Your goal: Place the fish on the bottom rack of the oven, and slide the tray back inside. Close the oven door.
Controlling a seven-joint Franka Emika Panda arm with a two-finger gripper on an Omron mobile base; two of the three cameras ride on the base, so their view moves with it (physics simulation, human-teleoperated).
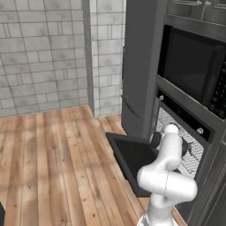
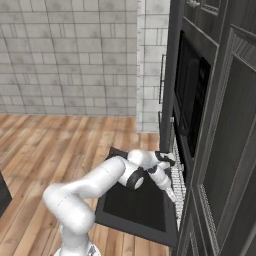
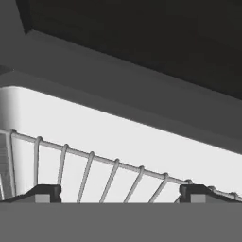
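Oven door [image 1: 132,159] lies swung down flat in the left base view, the arm bent above it toward the oven [image 1: 185,132] mouth, where the bottom rack [image 1: 193,156] shows its grid. Right base view: the gripper [image 2: 172,196] points at the rack's edge [image 2: 179,187]. Hand view: fingertips [image 3: 45,193] stand wide apart, rack wires [image 3: 99,165] between them, nothing held

Dark grey oven [image 1: 185,132] with black door [image 1: 132,159] — silver wire-grid rack [image 3: 99,175] — pale grey brick-tiled wall [image 1: 44,57].
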